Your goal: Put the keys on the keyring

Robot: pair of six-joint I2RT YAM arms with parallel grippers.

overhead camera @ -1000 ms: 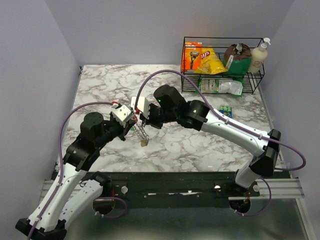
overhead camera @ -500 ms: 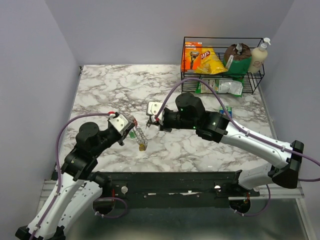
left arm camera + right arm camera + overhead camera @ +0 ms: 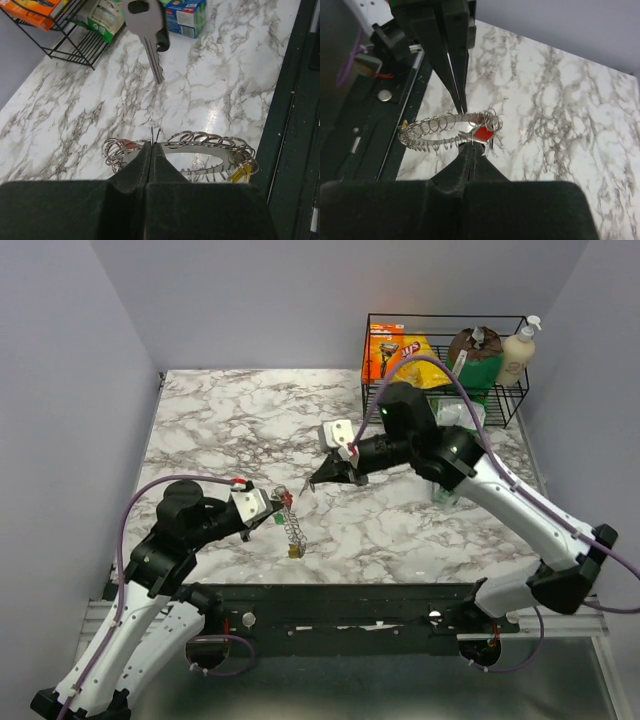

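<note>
near: left fingers (image 3: 134, 172) are clamped on the wire of the keyring (image 3: 210, 140), held over the worktop (image 3: 75, 115), long axis crosswise to them | far: a silver key (image 3: 149, 35) is pinched in the right fingers (image 3: 461, 170), just beyond the ring and apart from it, blade aimed down at it | next: the gap is judged best closed by the right arm

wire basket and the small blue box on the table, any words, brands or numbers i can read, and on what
No text reads clearly.
Yellow bag: red logo, blurred and partly hidden.
Orange box: print too small.
Green-white pouch: print blurred.
Blue box: red label, blurred and cut off.
Pump bottle: no label legible.
</note>
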